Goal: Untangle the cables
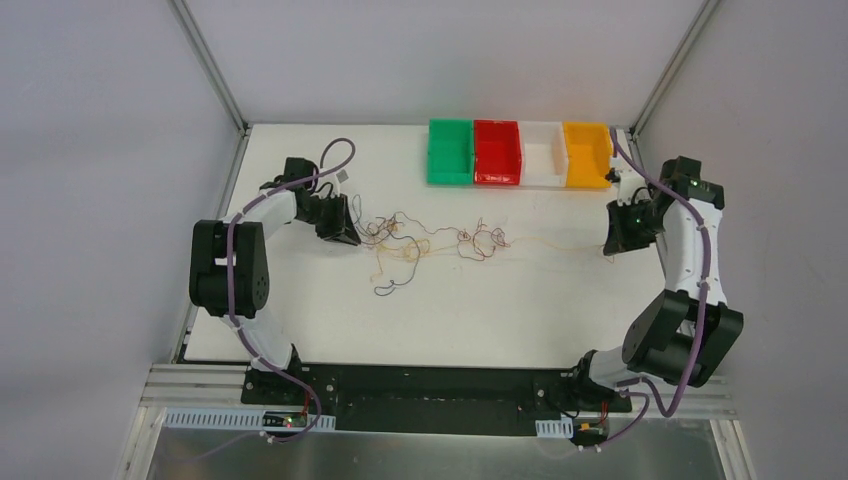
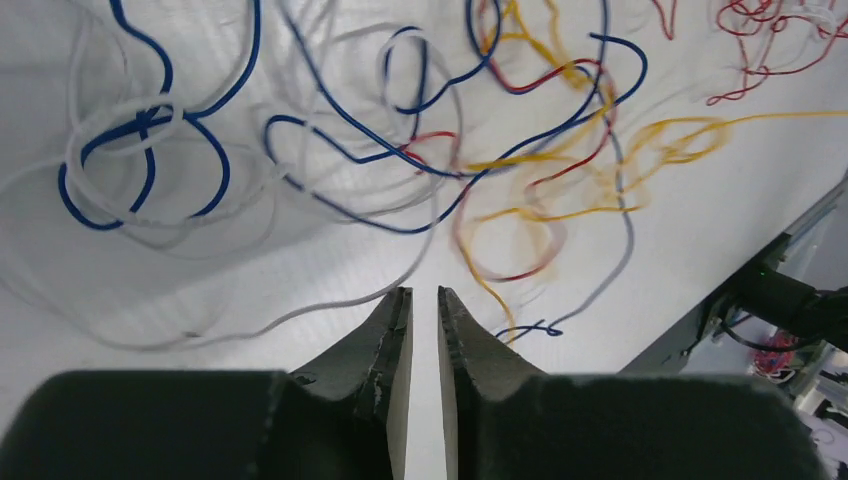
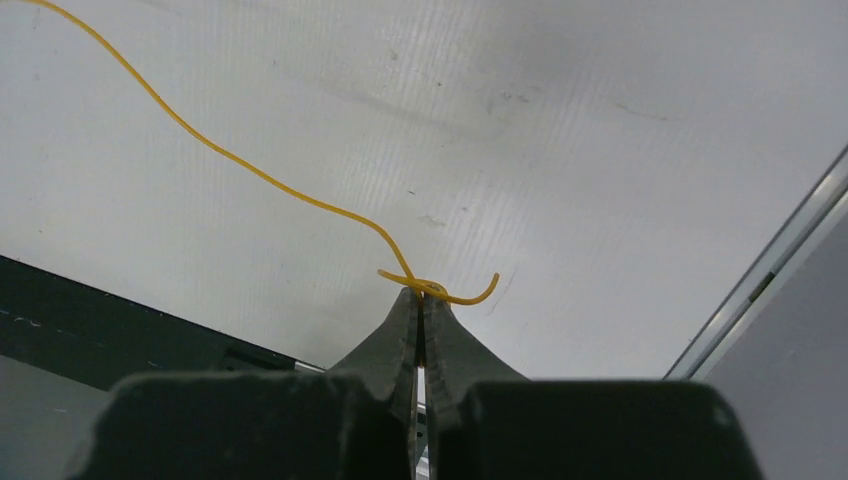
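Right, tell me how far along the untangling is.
Done: little. One yellow cable is stretched out of the knot toward the right side.
In hand: the right claw is shut near that cable's end. The left claw is nearly closed at the edge of the tangle; whether it grips anything is unclear.
Left: the tangle's blue, red, whitish and yellow loops lie crossed over one another mid-table.

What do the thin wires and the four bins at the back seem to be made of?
The wires look plastic-insulated: solid colours, slight sheen, springy curls; any metal core is not visible. The bins look like moulded plastic: uniform bright colour, smooth thin walls.
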Tool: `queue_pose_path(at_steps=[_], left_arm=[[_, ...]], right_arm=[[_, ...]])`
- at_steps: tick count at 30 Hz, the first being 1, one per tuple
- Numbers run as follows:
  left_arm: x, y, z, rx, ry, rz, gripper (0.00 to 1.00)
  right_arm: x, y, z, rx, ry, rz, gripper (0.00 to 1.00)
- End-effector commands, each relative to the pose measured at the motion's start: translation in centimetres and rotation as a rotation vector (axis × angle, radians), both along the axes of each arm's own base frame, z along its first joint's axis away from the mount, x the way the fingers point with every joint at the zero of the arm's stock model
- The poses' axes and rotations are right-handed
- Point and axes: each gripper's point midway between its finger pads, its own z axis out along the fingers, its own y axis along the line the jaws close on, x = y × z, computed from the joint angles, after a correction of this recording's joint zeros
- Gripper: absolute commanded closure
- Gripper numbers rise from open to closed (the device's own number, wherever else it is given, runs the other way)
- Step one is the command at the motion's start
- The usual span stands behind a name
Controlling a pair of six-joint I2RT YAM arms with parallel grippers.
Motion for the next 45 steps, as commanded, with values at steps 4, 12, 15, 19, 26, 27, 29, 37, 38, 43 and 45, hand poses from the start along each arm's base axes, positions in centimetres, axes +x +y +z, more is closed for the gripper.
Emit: queue_pose_path(at_steps=[4,12,15,19,26,27,29,37,38,43,45], left_arm=[[-1.2,1.9,-1.6,0.062,0.030,-0.010,0.90],[-0.9,0.0,2.8,-0.043,-0.109,-0.115,0.67],[-0.5,-3.5,6.4,-0.054,-0.246,-0.240,0.48],[-0.5,-9.2,7.0,-0.002,-0.393,-0.452,0.29],[0.7,-16.6,1.1,0.132,-0.448,-0.744,0.22],[0.7,-16.8,0.3,0.161,-0.444,-0.766,0.22],[0.2,-16.1,-1.3,0.235,-0.418,-0.815,0.23],[-2.6,-9.2,-4.2,0.469,-0.298,-0.902,0.58],[-2.8,-8.0,-4.6,0.510,-0.284,-0.914,0.65],[-3.8,-2.0,-5.4,0.572,-0.176,-0.866,0.82],[-3.6,0.0,-5.4,0.573,-0.147,-0.819,0.84]], right_arm=[[-0.6,0.0,4.5,0.026,-0.038,0.000,1.00],[-0.6,1.4,7.9,0.110,-0.091,-0.018,1.00],[-1.6,2.8,6.9,0.135,-0.048,-0.003,1.00],[-2.3,3.7,6.2,0.150,-0.040,-0.006,1.00],[-2.4,3.9,7.4,0.153,-0.052,-0.034,1.00],[-2.4,3.8,7.8,0.155,-0.058,-0.041,1.00],[-2.2,3.5,8.9,0.152,-0.081,-0.062,1.00],[1.8,-1.4,17.7,0.188,-0.310,-0.260,1.00],[2.3,-2.0,18.8,0.200,-0.334,-0.285,1.00],[4.1,-4.1,23.7,0.249,-0.460,-0.385,1.00],[4.7,-4.9,25.4,0.256,-0.522,-0.416,1.00]])
